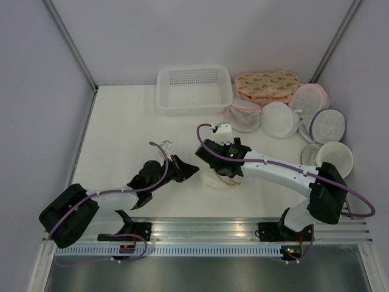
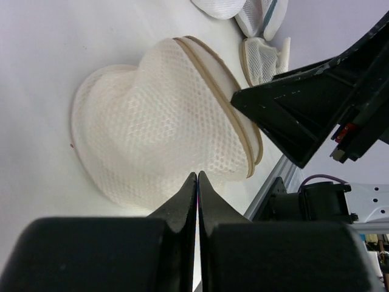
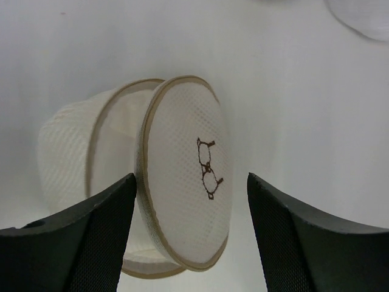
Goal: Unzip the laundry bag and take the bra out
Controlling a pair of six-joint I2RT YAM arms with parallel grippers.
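Note:
The laundry bag (image 3: 182, 176), a cream mesh pouch with tan rims, lies tipped on its side at mid-table, its round flat face towards the right wrist camera. A small dark printed motif (image 3: 207, 167) sits on that face. My right gripper (image 3: 191, 179) hangs open over the bag (image 1: 222, 178), one finger on each side of the face and not touching it. My left gripper (image 2: 197, 175) is shut, its tips at the bag's (image 2: 152, 128) mesh edge with nothing visible between them. In the top view the left gripper (image 1: 193, 171) sits just left of the bag. The bra is hidden.
At the back stands a white perforated basket (image 1: 194, 88). A floral orange pouch (image 1: 267, 85) and several white dome pouches (image 1: 279, 118) with pink or blue trim crowd the back right. The aluminium rail (image 1: 206, 228) runs along the near edge.

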